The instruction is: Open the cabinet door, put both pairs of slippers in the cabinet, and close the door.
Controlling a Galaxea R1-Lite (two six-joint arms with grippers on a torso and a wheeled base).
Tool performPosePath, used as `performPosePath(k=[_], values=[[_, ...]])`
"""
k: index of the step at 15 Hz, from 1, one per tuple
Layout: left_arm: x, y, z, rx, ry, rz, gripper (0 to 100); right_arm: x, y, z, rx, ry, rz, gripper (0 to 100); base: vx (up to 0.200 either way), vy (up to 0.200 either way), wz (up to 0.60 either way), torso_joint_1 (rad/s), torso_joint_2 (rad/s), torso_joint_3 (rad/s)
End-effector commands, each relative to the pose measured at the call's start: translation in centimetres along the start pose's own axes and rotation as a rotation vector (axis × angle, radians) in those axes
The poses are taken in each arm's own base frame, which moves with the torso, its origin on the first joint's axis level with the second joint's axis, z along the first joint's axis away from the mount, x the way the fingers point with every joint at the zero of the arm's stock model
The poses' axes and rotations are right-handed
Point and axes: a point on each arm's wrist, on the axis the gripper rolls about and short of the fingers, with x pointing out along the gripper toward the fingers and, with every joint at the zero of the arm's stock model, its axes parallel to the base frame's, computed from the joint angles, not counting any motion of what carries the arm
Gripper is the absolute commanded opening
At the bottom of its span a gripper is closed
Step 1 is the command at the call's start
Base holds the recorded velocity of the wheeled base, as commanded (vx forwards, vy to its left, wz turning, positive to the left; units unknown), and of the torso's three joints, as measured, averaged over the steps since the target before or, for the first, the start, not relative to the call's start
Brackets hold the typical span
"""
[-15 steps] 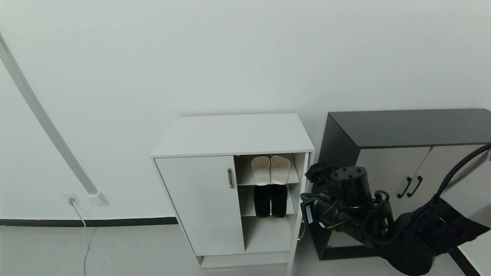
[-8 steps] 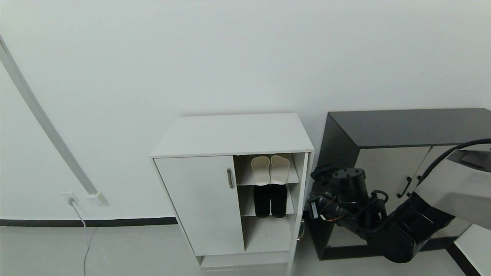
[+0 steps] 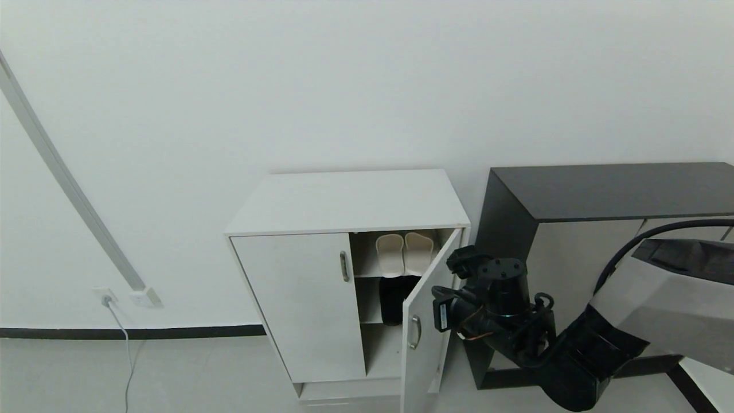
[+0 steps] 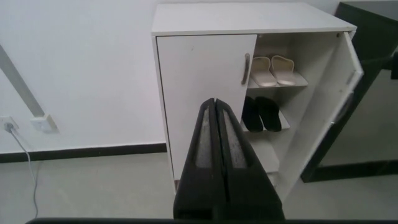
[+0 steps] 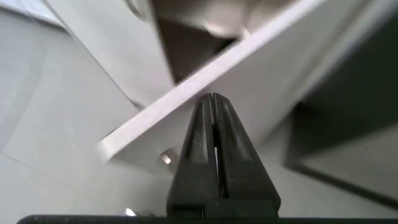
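wall socket (image 3: 105, 298) with a grey cord (image 3: 131, 355) running down to the floor sits low on the far wall at left, at the foot of a slanting conduit (image 3: 63, 178). to its right the white cabinet (image 3: 344, 201) stands against that wall. its left door (image 3: 298, 304) is closed and its right door (image 3: 424, 321) hangs part open, swung out toward the near side, with the bottom edge cut off by the frame. inside, cream slippers (image 3: 404, 252) lie side by side on the top shelf. black slippers (image 3: 393, 298) lie on the shelf below, the right one largely hidden behind the open door. the left gripper (image 4: 215, 101), fingers pressed together and empty, hangs in front of the cabinet, well apart from it. the right gripper (image 5: 213, 96), fingers also together and holding nothing, has its tip at the right door's outer face, near the free edge; actual contact is hard to make out. in the head view its dark fingertips show against the white door. a dark cabinet (image 3: 602, 189) stands just beside the white one at far right, its front partly covered by the arm.
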Motion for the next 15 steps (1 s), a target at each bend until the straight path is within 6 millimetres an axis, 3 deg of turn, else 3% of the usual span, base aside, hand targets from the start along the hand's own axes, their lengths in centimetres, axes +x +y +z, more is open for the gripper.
performPosePath(k=[1,8,15], values=[[0.0,0.0,0.0,-0.001,0.001,0.0,0,-0.7,0.3,0.4,0.004,-0.004,0.041,0,0.0,0.0,0.0,0.0,0.0,0.0],[0.0,0.0,0.0,-0.007,0.001,0.02,0,-2.8,0.6,-1.5,-0.031,0.049,0.157,0,0.0,0.0,0.0,0.0,0.0,0.0],[0.0,0.0,0.0,-0.007,0.001,0.019,0,-4.1,1.1,-3.0,-0.086,0.073,0.246,0,0.2,0.0,0.0,0.002,0.0,0.003]])
